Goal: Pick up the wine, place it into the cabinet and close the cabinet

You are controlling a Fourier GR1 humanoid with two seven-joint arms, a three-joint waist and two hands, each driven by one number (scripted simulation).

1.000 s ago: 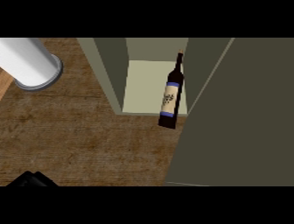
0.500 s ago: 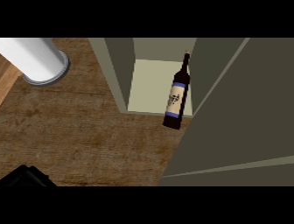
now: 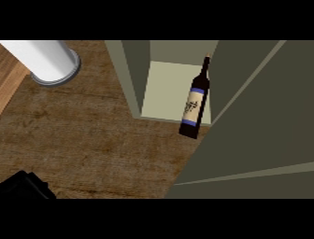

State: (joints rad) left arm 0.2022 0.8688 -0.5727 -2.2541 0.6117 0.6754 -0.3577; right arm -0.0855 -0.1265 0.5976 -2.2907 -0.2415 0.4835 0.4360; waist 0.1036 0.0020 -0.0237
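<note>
Tabletop (image 3: 84,135): brown, woven-looking surface with a lighter wood strip along its left edge. Standing on it at upper left, a white cylinder (image 3: 46,60) with a grey base ring. An open cabinet (image 3: 135,79) sits at the top centre. The wine (image 3: 195,105) stands at the cabinet's front edge, against the door (image 3: 270,116).

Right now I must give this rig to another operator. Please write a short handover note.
Left hand: only a dark part shows at the lower left edge; fingers cannot be judged. Right hand: not in view.
Wine bottle: stands at the front edge of the cabinet opening, no hand on it.
Cabinet door: open.
Done: bottle released at the cabinet.
Left: close the door.
</note>
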